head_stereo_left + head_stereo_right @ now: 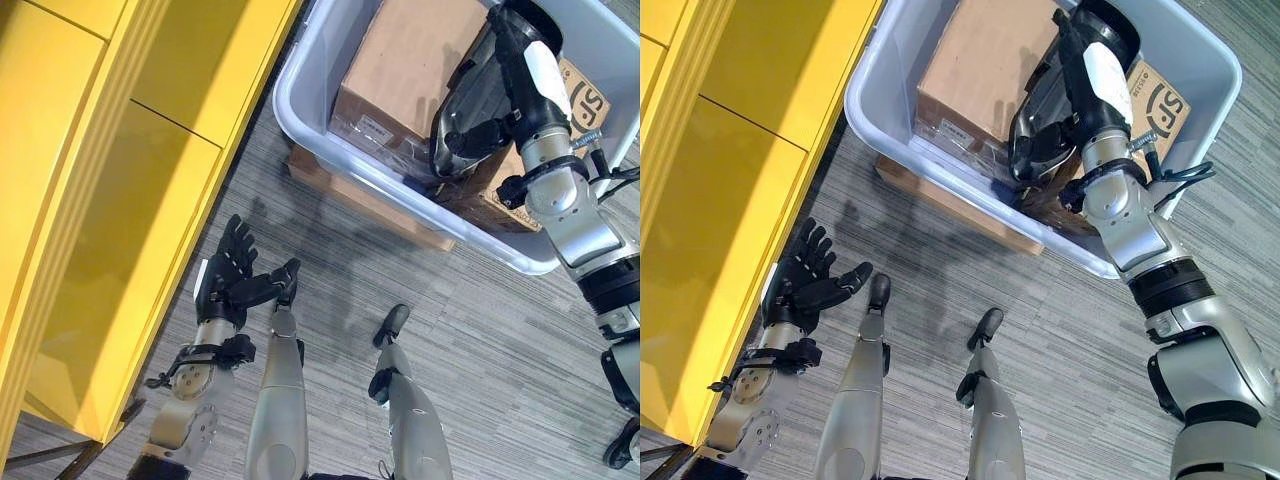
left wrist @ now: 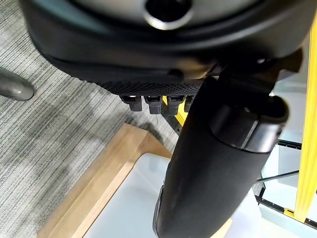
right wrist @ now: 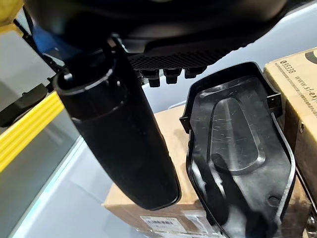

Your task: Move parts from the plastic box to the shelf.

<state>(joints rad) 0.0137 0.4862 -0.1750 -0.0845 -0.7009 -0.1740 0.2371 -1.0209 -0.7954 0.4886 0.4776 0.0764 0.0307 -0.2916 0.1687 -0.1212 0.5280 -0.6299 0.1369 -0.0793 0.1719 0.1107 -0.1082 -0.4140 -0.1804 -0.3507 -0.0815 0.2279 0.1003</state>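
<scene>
A pale grey plastic box (image 1: pixel 300 130) stands on the floor at the upper right and holds two cardboard boxes (image 1: pixel 410 60). A black moulded shell part (image 1: pixel 462 95) lies on top of them. My right hand (image 1: pixel 528 95) is inside the box, held above the part (image 3: pixel 237 148), fingers straight and thumb (image 3: pixel 124 139) stretched out beside it. My left hand (image 1: pixel 222 290) hangs open over the carpet, empty, close to the yellow shelf (image 1: pixel 100 200) on the left.
The plastic box rests on a low wooden pallet (image 1: pixel 370 205) that juts out under its near side. Grey striped carpet (image 1: pixel 480 330) lies between the box and the shelf. The shelf's front edge (image 1: pixel 215 190) runs diagonally beside my left arm.
</scene>
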